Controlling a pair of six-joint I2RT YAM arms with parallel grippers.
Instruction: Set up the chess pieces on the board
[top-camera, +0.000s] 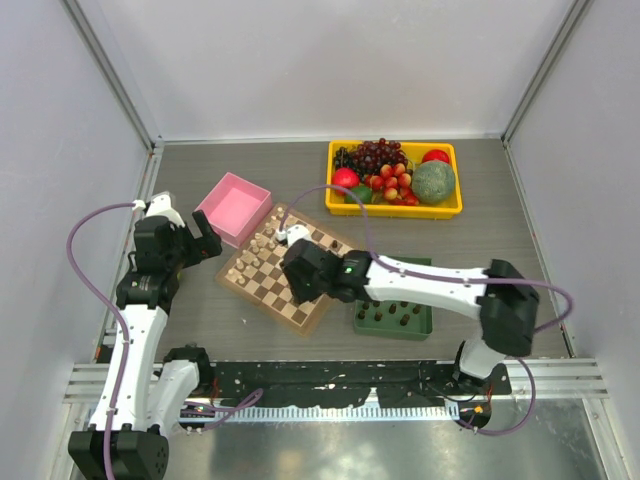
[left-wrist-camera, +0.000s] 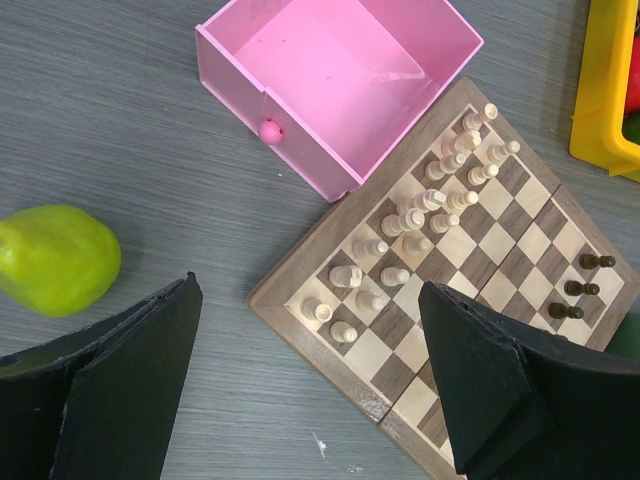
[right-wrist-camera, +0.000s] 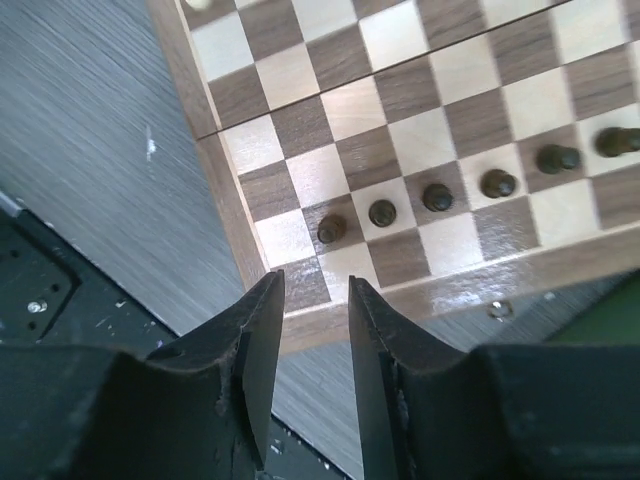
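The board (top-camera: 262, 275) lies tilted at the table's middle, with cream pieces along its far-left side. Several dark chess pieces (right-wrist-camera: 437, 197) stand in one row on the second rank from the near edge (right-wrist-camera: 331, 229); three of them (left-wrist-camera: 575, 288) also show in the left wrist view. More dark pieces stand in a green tray (top-camera: 395, 312). My right gripper (right-wrist-camera: 316, 285) hovers over the board's near corner, its fingers a narrow gap apart with nothing between them. My left gripper (left-wrist-camera: 310, 290) is wide open and empty above the table left of the board.
A pink open box (top-camera: 233, 207) touches the board's far-left edge. A yellow tray (top-camera: 445, 205) of fruit sits at the back right. A green pear-like fruit (left-wrist-camera: 55, 258) lies on the table left of the left gripper. Grey walls enclose the table.
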